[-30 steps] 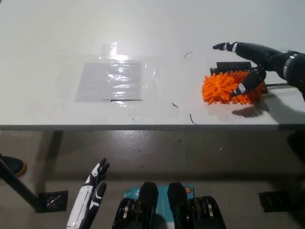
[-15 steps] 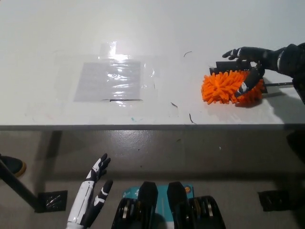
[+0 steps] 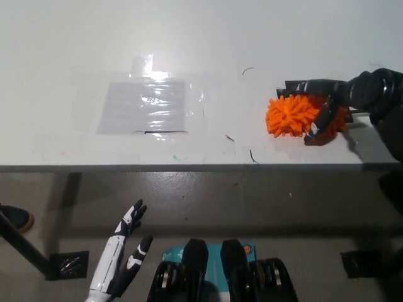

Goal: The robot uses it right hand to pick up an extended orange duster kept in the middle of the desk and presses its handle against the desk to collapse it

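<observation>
One orange duster [image 3: 294, 116] is lying on the white worktop [image 3: 252, 38], over toward its right side and close to the front edge. Reaching in from the right, the black right hand [image 3: 327, 104] is lowering over the duster's fluffy head, fingers reaching down across the far and right sides of it and touching the orange strands, still open and not gripping it. Left of the duster, well apart, a clear plastic sheet [image 3: 146, 104] is lying taped flat on the worktop. Down at the lower left, below the worktop's edge, the white left hand [image 3: 123, 255] is hanging idle, fingers spread and holding nothing.
</observation>
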